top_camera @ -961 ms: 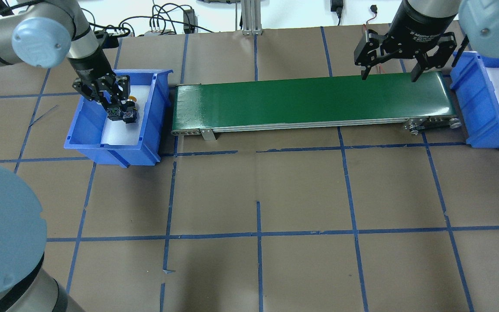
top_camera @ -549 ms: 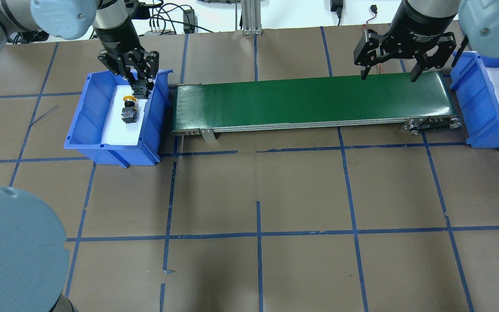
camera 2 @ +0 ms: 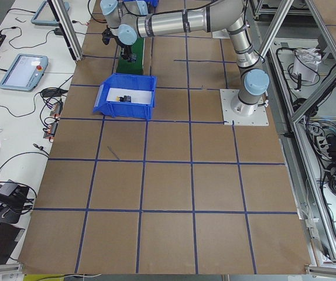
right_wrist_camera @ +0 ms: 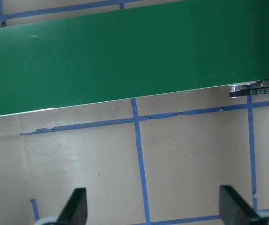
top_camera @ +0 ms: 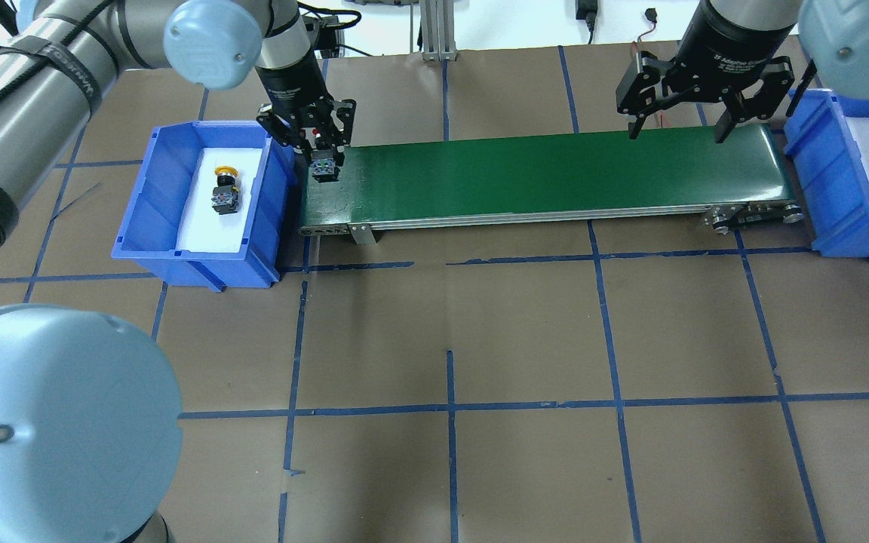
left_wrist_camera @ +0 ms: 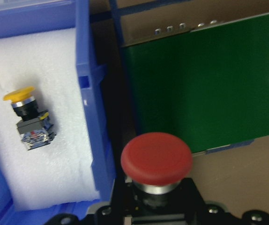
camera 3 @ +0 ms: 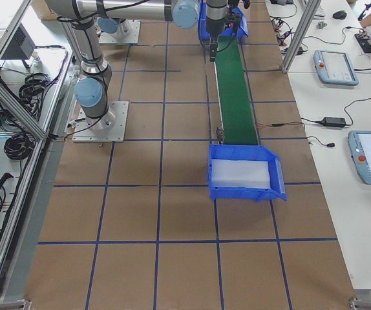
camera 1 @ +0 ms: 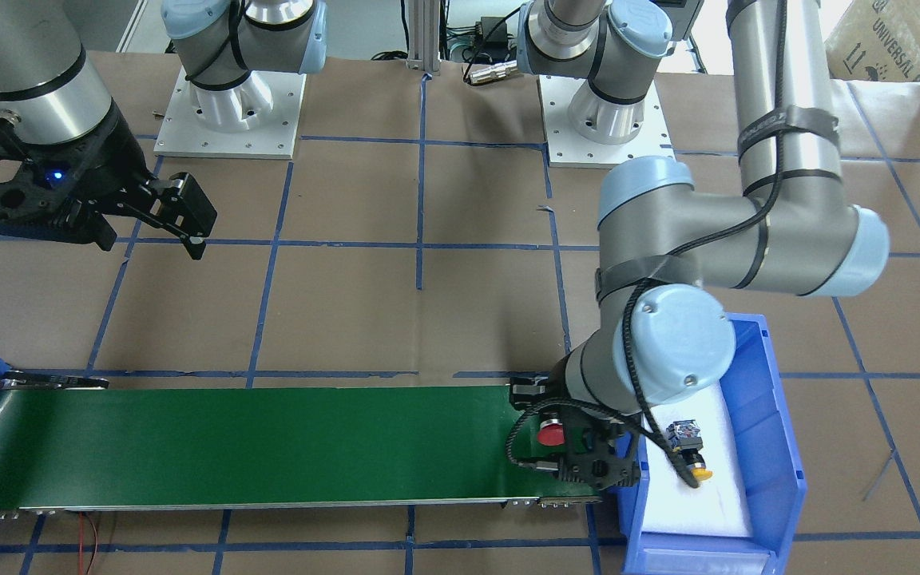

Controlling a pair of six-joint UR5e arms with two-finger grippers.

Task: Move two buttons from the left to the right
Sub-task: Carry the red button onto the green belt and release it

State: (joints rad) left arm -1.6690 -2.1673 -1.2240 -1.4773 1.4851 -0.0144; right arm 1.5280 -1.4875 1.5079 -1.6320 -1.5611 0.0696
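- We hold the red button (left_wrist_camera: 156,159) in the left claw (top_camera: 323,162). Its fingers are clamped on the button's dark body, below the cap.
- This claw hangs over the left end of the green conveyor belt (top_camera: 555,177), just past the wall of the left bin (top_camera: 140,196), which stands just beside that end.
- The yellow button (top_camera: 224,192) lies on its side on the white foam in that bin, off the belt's left end.
- The right claw (top_camera: 677,137) hovers above the worktop beside the belt, short of its right end, fingers apart and empty. The right bin (top_camera: 830,173) stands just beyond that end.
- We judge the step in hand to be setting the red button on the belt.
- We lower the button until its body rests on the belt, midway across the belt's width and clear of the end roller.
- We part the fingers only on contact. A dropped button could roll on its round cap and fall to the worktop (top_camera: 480,339).
- We then lift straight up, so the fingers do not drag the button.
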